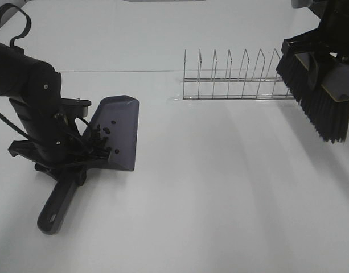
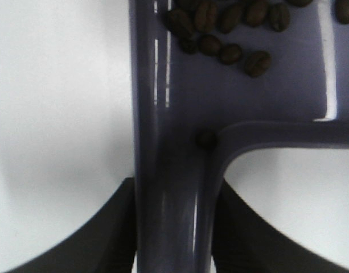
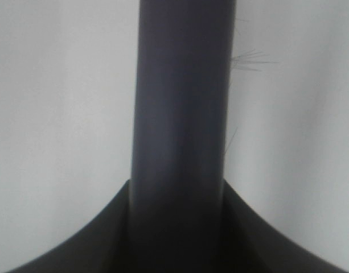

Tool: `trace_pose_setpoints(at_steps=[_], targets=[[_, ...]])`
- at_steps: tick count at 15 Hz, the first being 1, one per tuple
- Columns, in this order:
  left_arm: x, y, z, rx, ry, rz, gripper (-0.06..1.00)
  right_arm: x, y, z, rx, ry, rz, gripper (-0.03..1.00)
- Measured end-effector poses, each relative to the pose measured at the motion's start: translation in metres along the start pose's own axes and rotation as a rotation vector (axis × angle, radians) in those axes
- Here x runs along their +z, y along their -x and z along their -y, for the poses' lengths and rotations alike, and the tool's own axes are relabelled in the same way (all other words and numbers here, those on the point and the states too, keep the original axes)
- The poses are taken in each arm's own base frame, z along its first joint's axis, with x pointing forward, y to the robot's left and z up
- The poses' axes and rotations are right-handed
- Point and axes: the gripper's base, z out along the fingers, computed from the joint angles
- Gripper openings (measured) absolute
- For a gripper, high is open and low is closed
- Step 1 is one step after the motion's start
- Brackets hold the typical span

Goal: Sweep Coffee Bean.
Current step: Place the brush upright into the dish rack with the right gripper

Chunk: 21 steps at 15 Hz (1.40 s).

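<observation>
**Table** (image 1: 220,199): white and plain; carries all items below.

**Dustpan** (image 1: 122,122): grey-purple plastic, on the left side of the table in the high view. The open lip points away toward the far edge. Its long handle (image 1: 56,207) runs back toward the near edge and ends in a hanging hole. The pan looks tilted, lip end raised; whether the lip touches the table cannot be told.

**Coffee beans** (image 1: 104,135): small, dark brown, oval. All that can be seen lie inside the dustpan, gathered toward its rear wall near the handle joint. The left wrist view shows the cluster on the pan floor. One stray bean (image 2: 206,139) sits apart from the rest, lodged in the corner where the rear wall meets the handle.

**Left gripper** (image 2: 173,244): clamped on the dustpan handle just behind the pan. Its dark fingers (image 2: 114,239) press either side of the handle.

**Brush** (image 1: 319,102): hand brush with black bristles and a grey back, at the far right of the high view. It is tilted, bristles facing down and to the left, and appears raised off the table. It is well apart from the dustpan.

**Right gripper** (image 3: 180,239): closed around the brush's dark round handle (image 3: 183,114), one finger on each side. A few loose bristle hairs show beside the handle.

**Dish rack** (image 1: 237,77): bare wire, with a row of upright loops. It stands on the far half of the table, and its right end sits behind the brush.
</observation>
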Motion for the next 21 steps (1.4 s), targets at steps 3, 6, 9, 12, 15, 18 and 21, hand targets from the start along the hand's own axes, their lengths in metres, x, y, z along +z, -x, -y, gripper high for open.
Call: trace_pose_setpoints(at_steps=[3, 6, 9, 12, 15, 18, 21], targets=[[0.000, 0.000, 0.000, 0.000, 0.000, 0.000, 0.35, 0.030, 0.025, -0.005, -0.005, -0.002, -0.021, 0.37], [0.000, 0.000, 0.000, 0.000, 0.000, 0.000, 0.35, 0.048, 0.048, -0.007, -0.007, -0.017, -0.037, 0.37], [0.000, 0.000, 0.000, 0.000, 0.000, 0.000, 0.35, 0.069, 0.069, -0.010, -0.008, -0.021, -0.032, 0.37], [0.000, 0.000, 0.000, 0.000, 0.000, 0.000, 0.35, 0.082, 0.072, -0.011, -0.008, -0.023, -0.055, 0.37], [0.000, 0.000, 0.000, 0.000, 0.000, 0.001, 0.35, 0.088, 0.072, -0.004, 0.013, -0.015, -0.067, 0.37], [0.000, 0.000, 0.000, 0.000, 0.000, 0.001, 0.35, 0.099, 0.073, 0.003, 0.030, -0.005, -0.090, 0.37], [0.000, 0.000, 0.000, 0.000, 0.000, 0.001, 0.35, 0.101, 0.073, 0.003, 0.016, 0.004, -0.089, 0.37]])
